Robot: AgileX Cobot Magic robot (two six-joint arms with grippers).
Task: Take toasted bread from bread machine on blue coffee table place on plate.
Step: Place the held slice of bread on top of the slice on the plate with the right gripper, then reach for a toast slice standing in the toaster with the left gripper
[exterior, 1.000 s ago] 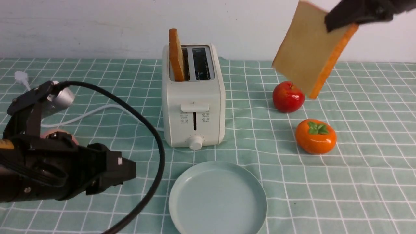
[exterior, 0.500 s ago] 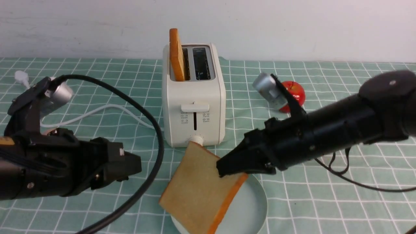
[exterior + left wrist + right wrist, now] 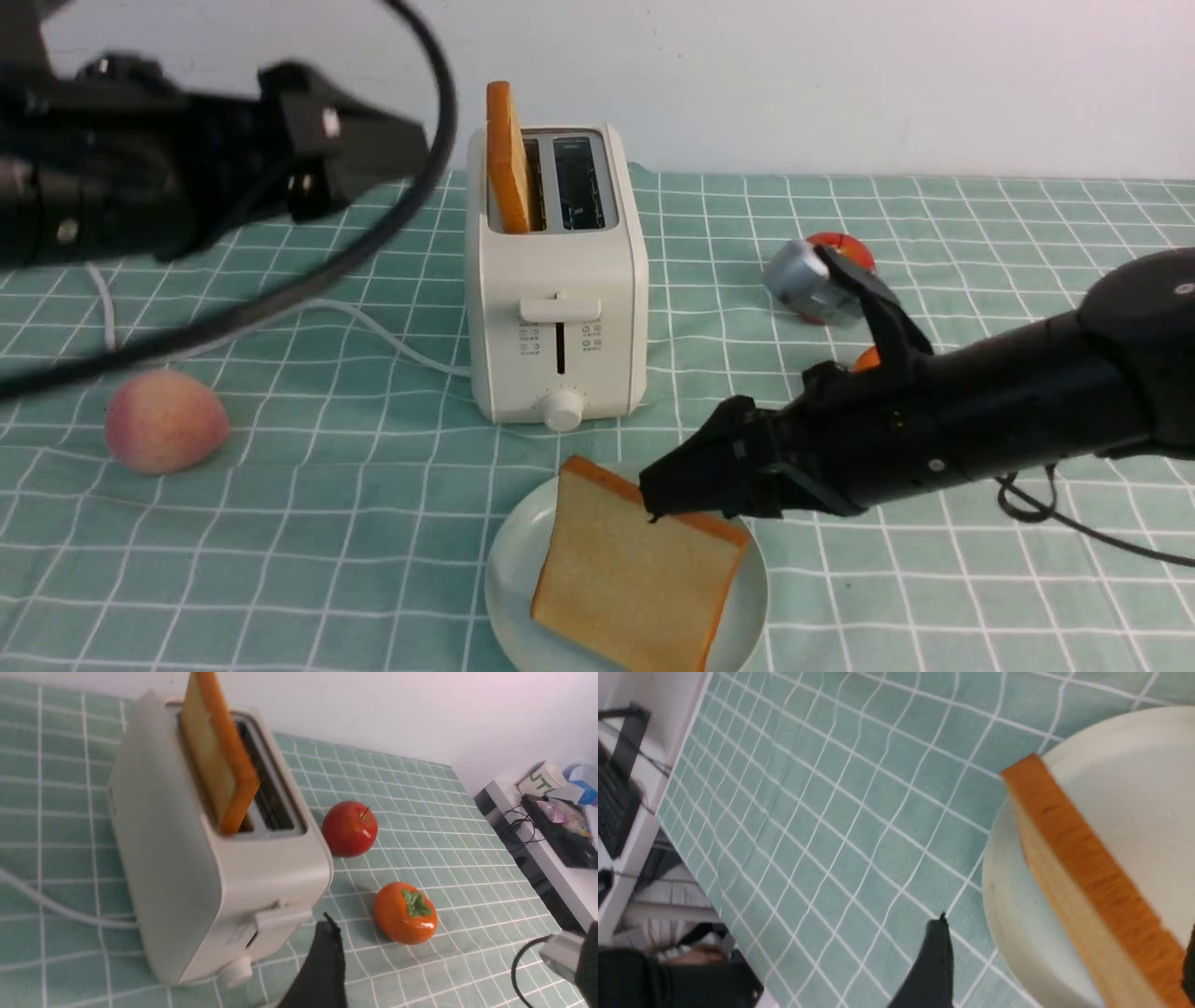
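Observation:
The cream-white bread machine (image 3: 555,280) stands mid-table on the blue coffee table (image 3: 280,523), and one toasted bread slice (image 3: 507,159) sticks up from its left slot (image 3: 217,751). A second slice (image 3: 639,579) rests tilted on the pale plate (image 3: 513,569) in front of the bread machine. My right gripper (image 3: 667,490) is low at the plate's right rear, open, with the slice's crust edge (image 3: 1087,877) between its spread fingers. High at the left, level with the top of the bread machine, my left gripper (image 3: 373,154) hangs open and holds nothing.
A peach (image 3: 165,420) lies at the left. A red apple (image 3: 349,828) and an orange persimmon (image 3: 405,912) sit right of the bread machine, partly hidden behind my right arm in the front view. The white power cord (image 3: 373,327) trails left.
My right gripper carried the slice down from high right, set it tilted on the plate and opened. My left arm rose from low left to upper left, uncovering the peach.

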